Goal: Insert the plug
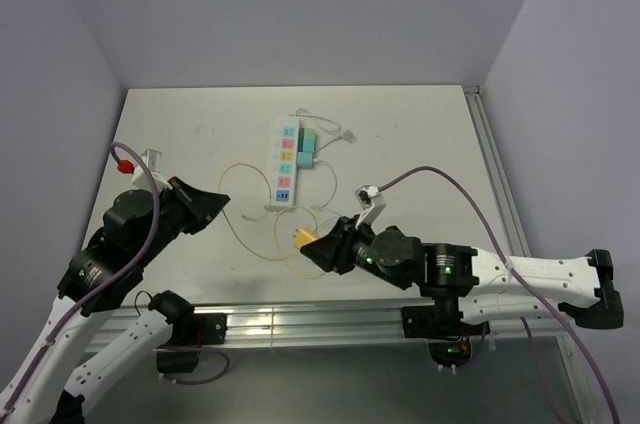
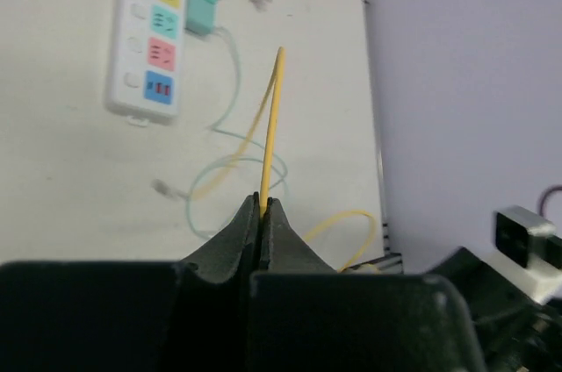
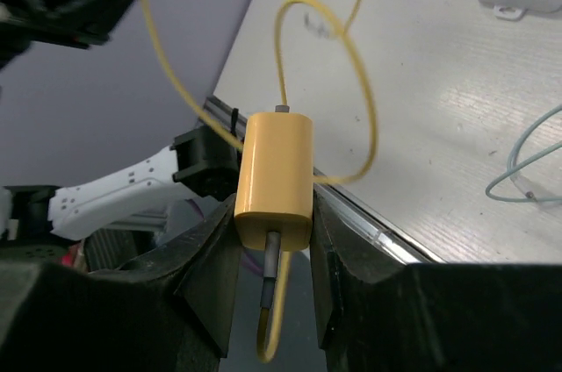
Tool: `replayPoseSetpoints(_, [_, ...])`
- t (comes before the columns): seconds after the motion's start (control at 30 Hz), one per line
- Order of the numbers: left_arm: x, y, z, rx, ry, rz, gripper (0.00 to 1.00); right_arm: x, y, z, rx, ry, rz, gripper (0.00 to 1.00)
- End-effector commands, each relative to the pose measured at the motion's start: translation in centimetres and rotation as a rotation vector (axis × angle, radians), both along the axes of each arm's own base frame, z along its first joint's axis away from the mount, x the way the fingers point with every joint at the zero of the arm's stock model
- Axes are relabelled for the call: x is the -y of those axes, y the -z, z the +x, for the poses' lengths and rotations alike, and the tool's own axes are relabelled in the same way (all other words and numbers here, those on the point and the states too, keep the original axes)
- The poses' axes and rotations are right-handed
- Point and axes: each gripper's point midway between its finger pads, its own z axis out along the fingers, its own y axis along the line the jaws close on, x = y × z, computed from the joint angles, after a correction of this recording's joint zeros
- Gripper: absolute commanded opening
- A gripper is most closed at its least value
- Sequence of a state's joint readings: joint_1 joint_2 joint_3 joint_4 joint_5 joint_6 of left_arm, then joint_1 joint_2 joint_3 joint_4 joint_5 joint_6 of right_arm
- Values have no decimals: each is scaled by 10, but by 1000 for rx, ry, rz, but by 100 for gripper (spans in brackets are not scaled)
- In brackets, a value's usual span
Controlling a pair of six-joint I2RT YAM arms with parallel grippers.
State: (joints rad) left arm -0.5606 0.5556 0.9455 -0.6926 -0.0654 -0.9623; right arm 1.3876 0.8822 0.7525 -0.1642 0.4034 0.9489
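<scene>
Now | R gripper [image 3: 272, 225] clenched on yellow plug [image 3: 274, 170], lower centre of top view, just below power strip [image 1: 284, 164], so I can aim it at a socket | L gripper [image 2: 263, 211] pinched shut on yellow cable [image 2: 273, 126], prob. to hold slack clear

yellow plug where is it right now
Top view, centre: the yellow plug is clamped in the right fingers, just nearer the arm bases than the power strip.
</scene>
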Motion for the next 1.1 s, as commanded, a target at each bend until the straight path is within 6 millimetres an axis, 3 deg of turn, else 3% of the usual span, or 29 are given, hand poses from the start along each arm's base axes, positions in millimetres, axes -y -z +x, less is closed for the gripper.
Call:
replayPoseSetpoints(0.0, [-20,28,7,-65,-103,108,0,19,-28,5,36,44,100,0])
replayPoseSetpoints(0.13, [-28,56,0,-106,-122,124,0,53,-42,23,57,184,107,0])
replayPoseSetpoints(0.23, [-39,64,-11,-107,-144,129,0,92,-44,44,62,376,46,0])
replayPoseSetpoints(0.4, [-52,52,-34,-76,-173,31,0,150,-51,64,129,590,-22,0])
replayPoseSetpoints(0.57, [-40,47,-54,-104,-73,-26,0,213,-67,75,206,783,-105,0])
replayPoseSetpoints(0.7, [-21,58,-66,-141,33,-88,4,246,-73,72,222,825,-131,0])
replayPoseSetpoints(0.8, [-1,69,-76,-167,153,-131,13,243,-72,69,235,760,-110,0])
replayPoseSetpoints(0.93, [21,83,-87,-200,296,-165,26,218,-76,62,235,641,8,0])
replayPoseSetpoints(1.07, [37,101,-90,-255,375,-195,38,187,-68,56,251,519,-13,0])
